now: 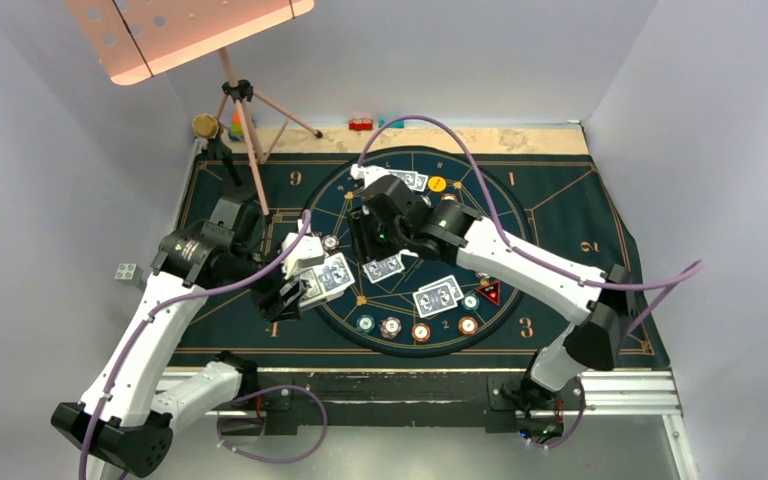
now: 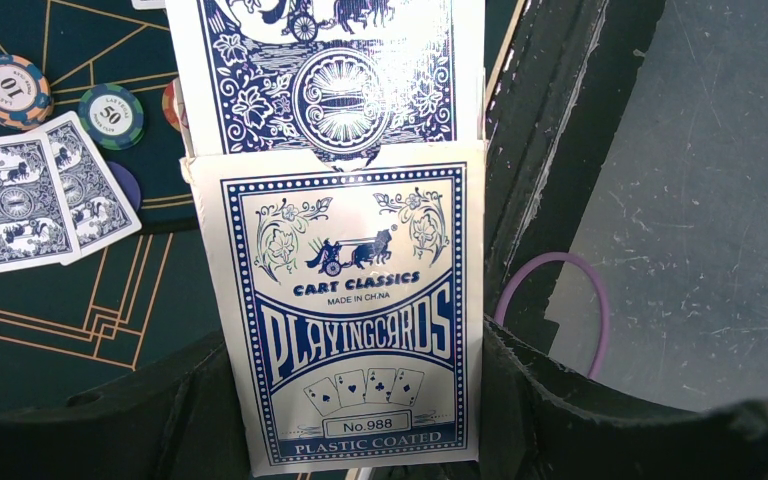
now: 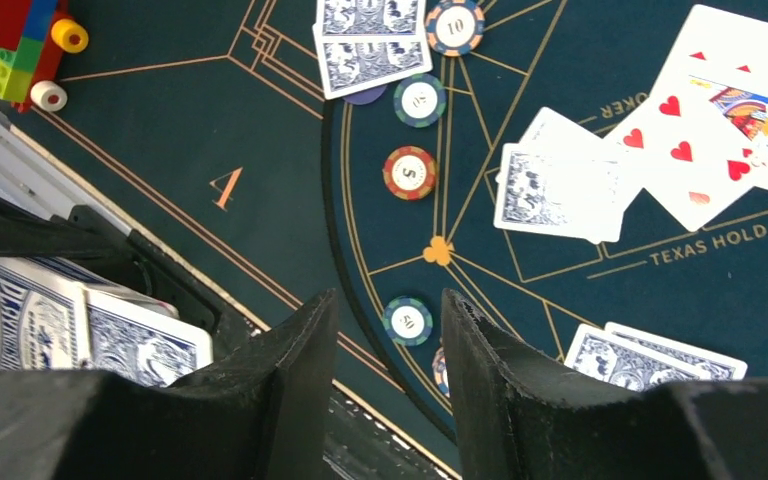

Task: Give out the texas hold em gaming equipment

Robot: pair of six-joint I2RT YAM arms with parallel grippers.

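Note:
My left gripper (image 1: 295,292) is shut on a blue and white playing card box (image 2: 350,310), held at the mat's left front. A blue-backed card (image 2: 325,70) sticks out of the box's open end. My right gripper (image 3: 390,330) is open and empty, hovering over the round layout's left side (image 1: 365,235). A teal 50 chip (image 3: 407,320) lies on the mat below its fingertips. Face-down card pairs (image 1: 383,268) (image 1: 438,295) (image 1: 410,180) lie on the layout. Face-up heart cards (image 3: 720,110) lie in the middle. Several chips (image 1: 390,326) line the front arc. The yellow disc (image 1: 437,184) and red triangular marker (image 1: 488,292) lie on the layout.
A pink music stand's tripod (image 1: 245,110) stands at the mat's back left. Small red and teal blocks (image 1: 362,124) sit behind the mat. Coloured blocks (image 3: 20,45) sit off its edge. A grey block (image 1: 126,271) lies left of the mat. A metal rail (image 1: 410,385) runs along the front.

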